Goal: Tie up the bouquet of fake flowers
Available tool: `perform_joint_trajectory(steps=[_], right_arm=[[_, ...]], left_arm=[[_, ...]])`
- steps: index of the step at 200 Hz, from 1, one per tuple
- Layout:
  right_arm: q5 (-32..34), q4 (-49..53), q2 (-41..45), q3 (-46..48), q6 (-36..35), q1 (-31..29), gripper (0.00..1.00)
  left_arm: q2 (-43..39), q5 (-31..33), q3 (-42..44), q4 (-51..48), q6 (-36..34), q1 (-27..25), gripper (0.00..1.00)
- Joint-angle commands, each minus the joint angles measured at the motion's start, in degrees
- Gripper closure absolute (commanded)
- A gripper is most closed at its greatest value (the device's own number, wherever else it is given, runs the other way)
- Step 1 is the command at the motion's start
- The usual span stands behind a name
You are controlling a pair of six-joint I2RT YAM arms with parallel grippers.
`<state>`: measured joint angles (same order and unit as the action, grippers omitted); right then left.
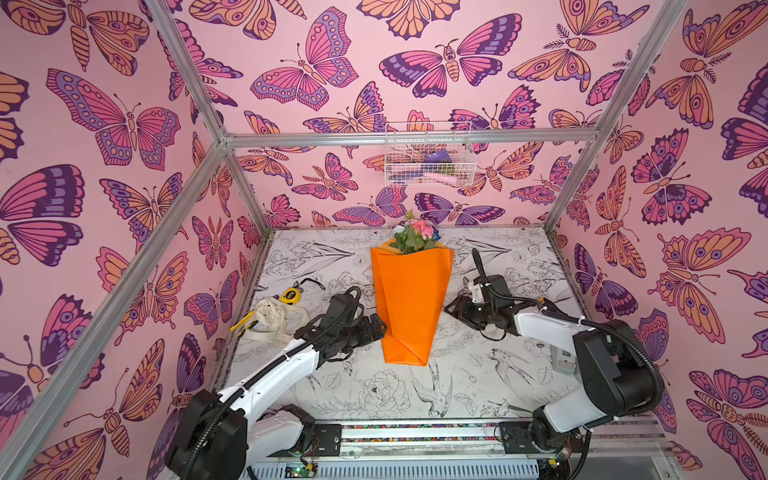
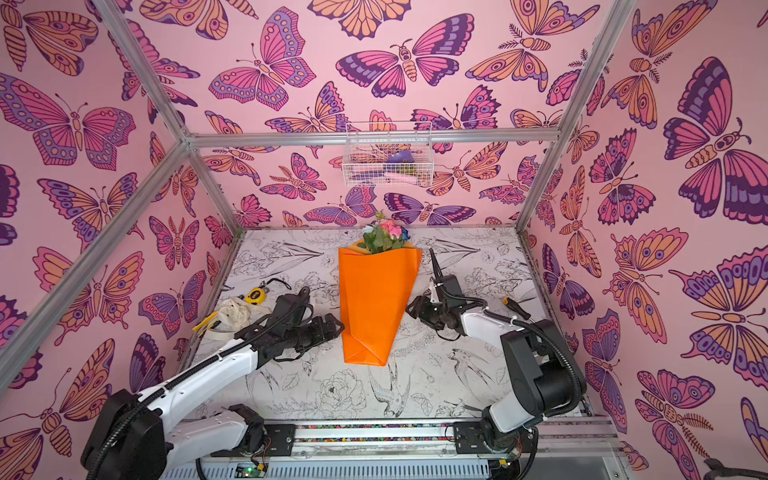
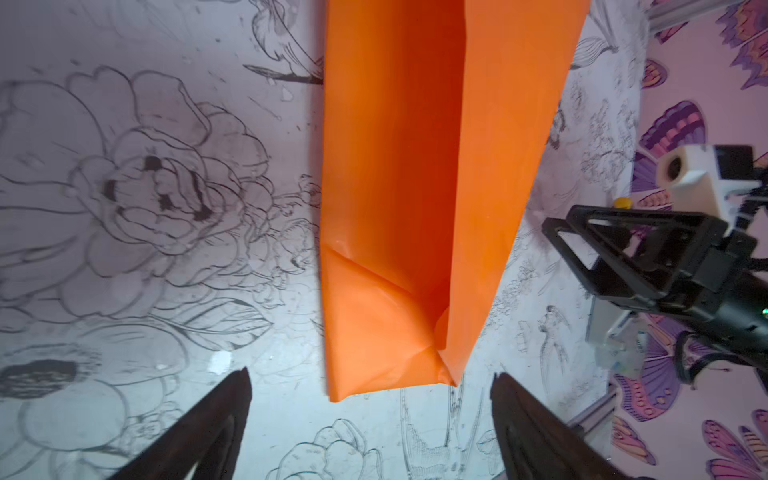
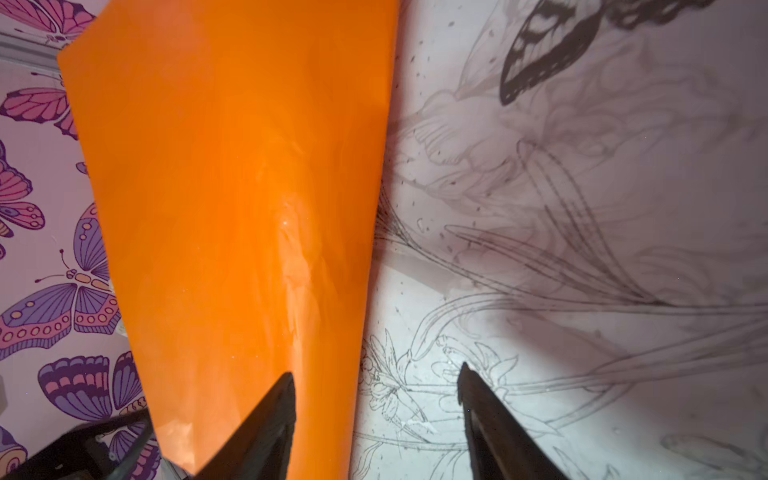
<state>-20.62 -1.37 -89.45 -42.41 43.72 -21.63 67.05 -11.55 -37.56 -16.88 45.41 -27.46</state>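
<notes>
In both top views the bouquet [image 1: 409, 299] lies centre frame on the counter [image 1: 457, 386], blooms pointing up-frame, left hand [image 1: 380, 327] spread wide just beside its left edge, right hand [image 1: 451, 309] spread by its right.

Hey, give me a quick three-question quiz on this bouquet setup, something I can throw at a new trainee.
1. True or false: the left gripper and the right gripper are both open, and neither holds the bouquet of fake flowers.
2. Pick one. The cream ribbon is: A, tied around the bouquet; B, in a loose pile beside the yellow tape measure; C, in the wire basket.
3. Fill in: the bouquet's wrapping paper is ___.

Key: 1 true; 2 B; 3 orange.
</notes>
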Motion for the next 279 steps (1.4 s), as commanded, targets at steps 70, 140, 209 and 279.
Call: perform_joint_trajectory(steps=[70,140,209,279], right_arm=[[3.45,-0.71,-8.41,-5.73,1.0,-6.85,0.36],[0.3,-7.97,-12.8,-6.05,2.83,-6.95,0.35],[-3.55,-14.23,-22.21,-12.94,2.44,-6.94,0.37],[-2.25,-9.11,-27.88,-19.7,1.28,-6.09,0.68]], left_arm=[[19.23,-1.9,-11.41,5.36,-8.25,2.59,0.01],[31.03,-6.57,-13.93,9.63,-7.9,4.17,0.33],[35.95,-7.4,-13.85,12.0,-6.98,4.78,0.84],[36.87,-9.69,-14.32,13.54,-6.22,4.84,0.89]])
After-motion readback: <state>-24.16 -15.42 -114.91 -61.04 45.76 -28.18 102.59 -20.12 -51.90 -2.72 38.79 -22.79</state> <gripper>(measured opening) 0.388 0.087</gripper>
